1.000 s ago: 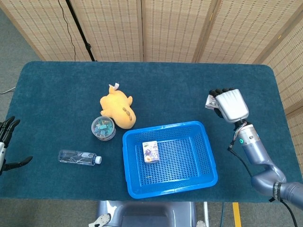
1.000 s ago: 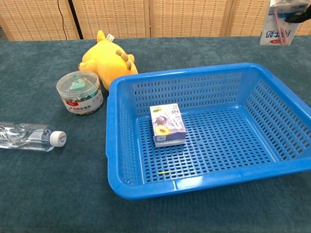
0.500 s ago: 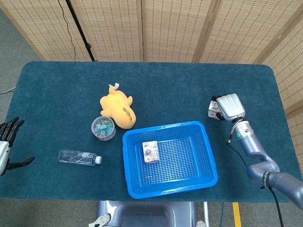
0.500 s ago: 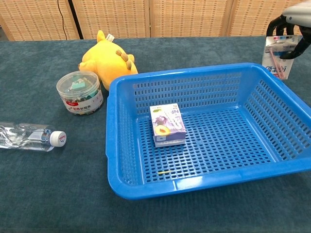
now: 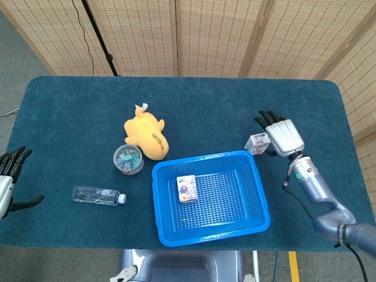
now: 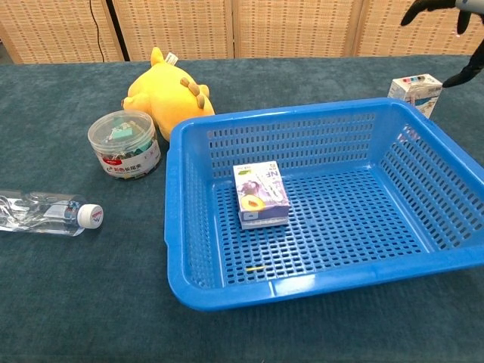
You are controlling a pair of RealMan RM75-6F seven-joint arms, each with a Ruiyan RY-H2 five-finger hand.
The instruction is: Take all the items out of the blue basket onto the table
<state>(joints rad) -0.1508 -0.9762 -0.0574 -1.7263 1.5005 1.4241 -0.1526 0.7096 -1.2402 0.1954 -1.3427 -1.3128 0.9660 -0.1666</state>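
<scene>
Blue basket sits front-center on table, w/ one small box lying flat inside. White carton stands just past basket's far right corner. Right hand beside carton, fingers spread, not gripping it. Left hand at table's left edge, fingers apart, holding nothing. Plush, jar, bottle left of basket.

Head view looks steeply down over the whole table; chest view looks low and close; both share the blue basket.
</scene>
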